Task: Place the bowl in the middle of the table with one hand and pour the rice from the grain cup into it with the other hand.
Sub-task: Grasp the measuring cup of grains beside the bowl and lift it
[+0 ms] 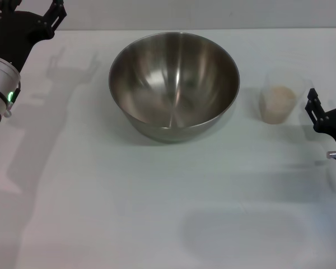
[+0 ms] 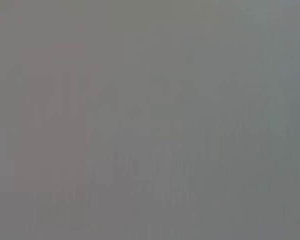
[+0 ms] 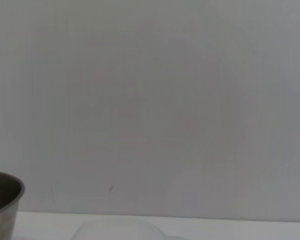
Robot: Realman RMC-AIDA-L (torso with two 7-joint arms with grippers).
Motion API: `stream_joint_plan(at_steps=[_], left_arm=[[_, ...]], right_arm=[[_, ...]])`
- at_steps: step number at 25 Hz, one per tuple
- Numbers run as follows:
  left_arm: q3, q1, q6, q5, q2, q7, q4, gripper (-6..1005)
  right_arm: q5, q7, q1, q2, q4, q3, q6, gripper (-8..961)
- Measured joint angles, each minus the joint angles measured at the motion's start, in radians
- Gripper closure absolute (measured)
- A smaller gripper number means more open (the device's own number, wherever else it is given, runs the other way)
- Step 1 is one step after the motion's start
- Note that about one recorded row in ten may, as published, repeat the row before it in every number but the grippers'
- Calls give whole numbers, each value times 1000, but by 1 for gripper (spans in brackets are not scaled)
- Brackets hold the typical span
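The head view shows the large shiny steel bowl [image 1: 174, 84] mid-table, the small clear plastic cup of rice [image 1: 279, 102] beside it, near the right gripper [image 1: 325, 115], whose fingers are partly open; the left gripper [image 1: 31, 15] is spread open; a careless grasp may tip this light cup.

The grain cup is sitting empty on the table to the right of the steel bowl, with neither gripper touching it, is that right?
Not quite. The grain cup is not empty: the head view shows rice inside it. The rest holds: it stands on the table to the right of the bowl, and neither the left gripper nor the right gripper touches it.
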Motion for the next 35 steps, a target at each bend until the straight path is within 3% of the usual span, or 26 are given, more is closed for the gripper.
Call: stream_joint_plan(at_steps=[35], left_arm=[[1,-18,0,0,0,9,-8,143]], right_arm=[[1,3,50,-1,-26,8,60,338]])
